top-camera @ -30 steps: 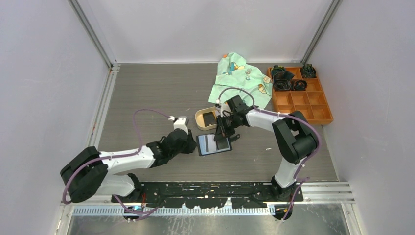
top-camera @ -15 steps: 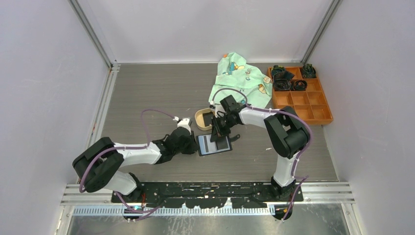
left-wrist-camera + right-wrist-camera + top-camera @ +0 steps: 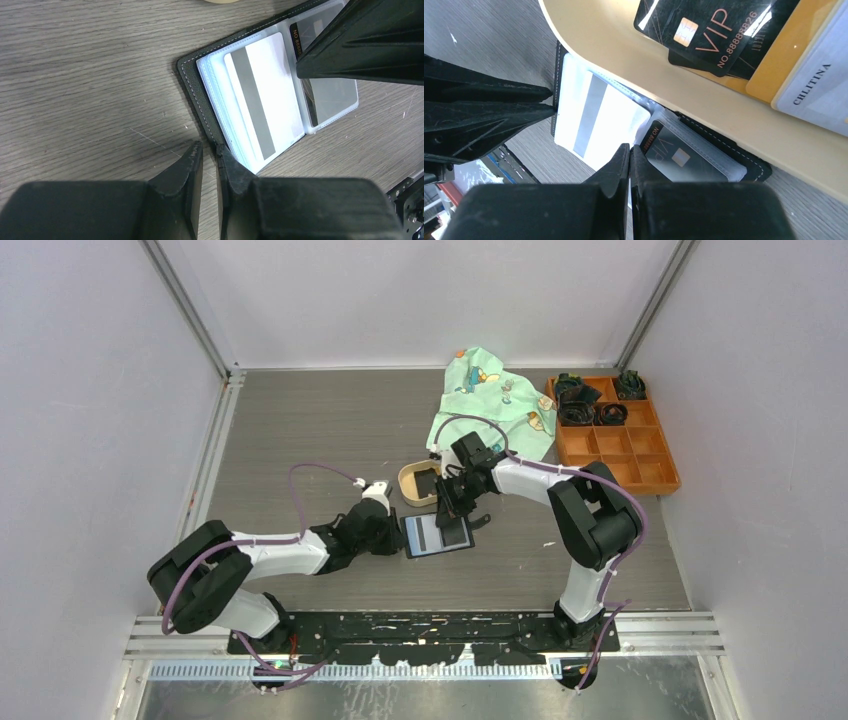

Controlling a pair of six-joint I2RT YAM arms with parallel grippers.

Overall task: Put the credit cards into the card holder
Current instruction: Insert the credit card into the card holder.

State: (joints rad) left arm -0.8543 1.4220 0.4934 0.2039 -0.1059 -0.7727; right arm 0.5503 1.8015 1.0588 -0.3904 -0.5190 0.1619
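The black card holder [image 3: 437, 535] lies open on the table, its clear sleeves up. A white credit card with a grey stripe [image 3: 262, 95] sits in its left sleeve. In the right sleeve is a black VIP card [image 3: 684, 157]. My left gripper [image 3: 209, 150] is at the holder's left edge [image 3: 192, 85], its jaws closed to a narrow gap on the cover's rim. My right gripper [image 3: 630, 149] is shut, tips touching the black card's corner with nothing between them. More credit cards lie in the tan tray [image 3: 624, 55]: a black one [image 3: 704, 30], a gold one and a white one [image 3: 819, 90].
The tan tray [image 3: 408, 483] stands just beyond the holder's far side. Behind it lies a green patterned cloth [image 3: 490, 400]. An orange compartment box [image 3: 615, 455] with dark items stands at the back right. The two grippers work close together over the holder.
My left arm has come down and its jaws have narrowed at the holder's edge. My right gripper has turned slightly over the holder. The holder has stayed put.
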